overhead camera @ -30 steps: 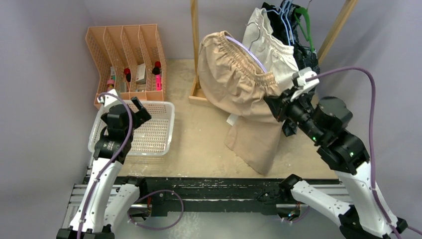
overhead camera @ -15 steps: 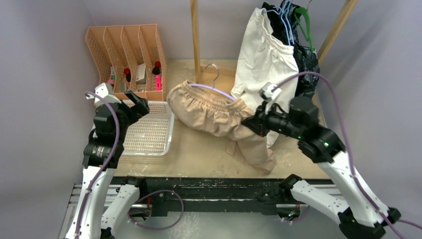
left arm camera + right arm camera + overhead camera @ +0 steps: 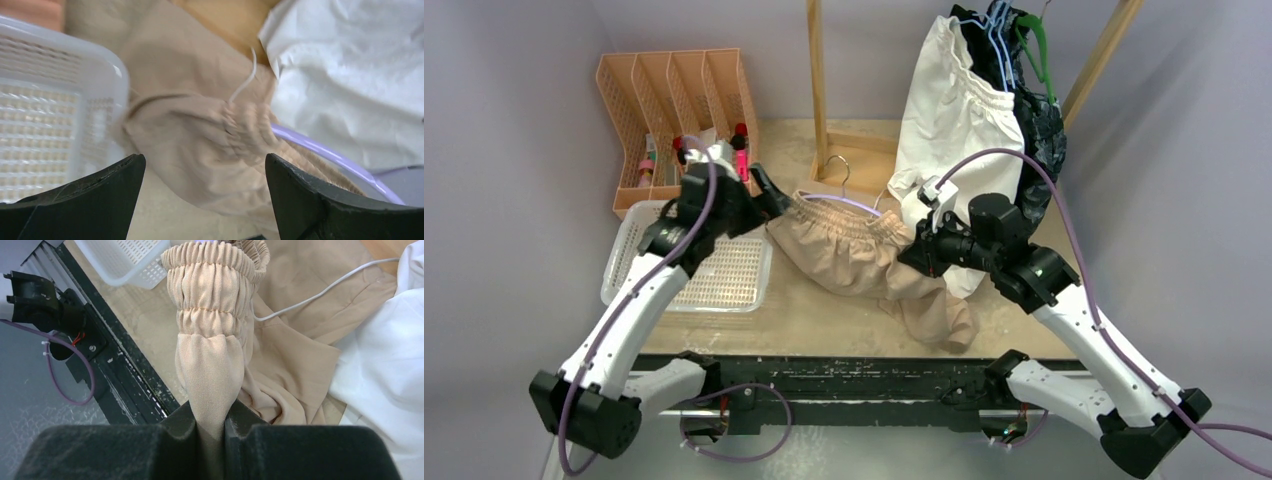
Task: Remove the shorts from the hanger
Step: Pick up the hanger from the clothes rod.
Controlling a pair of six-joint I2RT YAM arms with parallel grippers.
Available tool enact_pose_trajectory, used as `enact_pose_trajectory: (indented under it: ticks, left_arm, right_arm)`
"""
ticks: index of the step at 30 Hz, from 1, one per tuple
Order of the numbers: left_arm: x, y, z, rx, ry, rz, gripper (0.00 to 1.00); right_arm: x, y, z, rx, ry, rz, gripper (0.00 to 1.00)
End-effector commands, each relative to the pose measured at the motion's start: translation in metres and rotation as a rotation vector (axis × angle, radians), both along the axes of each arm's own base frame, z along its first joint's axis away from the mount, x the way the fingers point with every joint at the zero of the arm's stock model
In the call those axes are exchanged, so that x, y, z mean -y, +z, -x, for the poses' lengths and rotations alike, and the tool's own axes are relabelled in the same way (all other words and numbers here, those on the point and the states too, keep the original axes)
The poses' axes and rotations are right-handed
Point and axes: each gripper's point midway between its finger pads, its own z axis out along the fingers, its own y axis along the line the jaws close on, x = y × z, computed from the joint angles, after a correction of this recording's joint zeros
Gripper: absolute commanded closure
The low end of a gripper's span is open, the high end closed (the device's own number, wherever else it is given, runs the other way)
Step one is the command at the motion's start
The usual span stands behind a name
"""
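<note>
Tan shorts now held over counter | my right hand pinches cloth below waistband | left hand, spread, arrives at hanger

The top external camera is fixed above and behind the arm bases. It looks down and forward from far enough to take in the whole table, both arms and the wooden rack at the back. The left wrist camera looks out close between the spread fingers of the left gripper, while the right wrist camera looks along the pressed-together fingers of the right gripper, back toward the near table edge. All three views share the tan shorts and the white basket.
</note>
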Motion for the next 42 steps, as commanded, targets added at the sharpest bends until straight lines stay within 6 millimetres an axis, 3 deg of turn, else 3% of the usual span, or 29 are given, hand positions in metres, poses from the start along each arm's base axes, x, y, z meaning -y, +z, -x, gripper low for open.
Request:
enact_pose_trajectory:
  ticks: [1, 5, 11, 17, 22, 27, 32, 39, 42]
  left_arm:
    - [0.041, 0.034, -0.005, 0.035, -0.035, 0.107, 0.12]
    - [0.038, 0.05, -0.013, 0.089, 0.017, 0.127, 0.13]
    - [0.055, 0.028, -0.01, 0.01, -0.121, 0.057, 0.19]
    - [0.059, 0.031, -0.019, 0.038, -0.116, 0.071, 0.3]
    - [0.062, 0.008, -0.022, -0.012, -0.126, 0.041, 0.41]
    - [0.062, -0.011, -0.02, -0.051, -0.148, 0.002, 0.45]
    - [0.056, -0.017, -0.022, -0.046, -0.131, -0.033, 0.6]
    - [0.047, -0.023, -0.028, -0.052, -0.11, -0.11, 0.98]
    - [0.036, -0.027, -0.032, -0.058, -0.077, -0.168, 1.0]
  right_arm:
    - [-0.007, 0.024, -0.01, 0.088, 0.001, -0.06, 1.0]
    - [-0.006, 0.024, -0.01, 0.094, -0.003, -0.057, 1.0]
    - [-0.005, 0.031, -0.009, 0.115, -0.003, -0.074, 1.0]
    - [-0.008, 0.037, -0.004, 0.124, 0.024, -0.098, 1.0]
    - [-0.008, 0.043, -0.001, 0.149, 0.042, -0.113, 1.0]
    - [-0.01, 0.043, 0.002, 0.153, 0.064, -0.114, 1.0]
    - [-0.011, 0.045, 0.006, 0.165, 0.085, -0.123, 1.0]
    - [-0.005, 0.046, 0.009, 0.167, 0.066, -0.115, 1.0]
    - [-0.002, 0.045, 0.011, 0.157, 0.061, -0.108, 1.0]
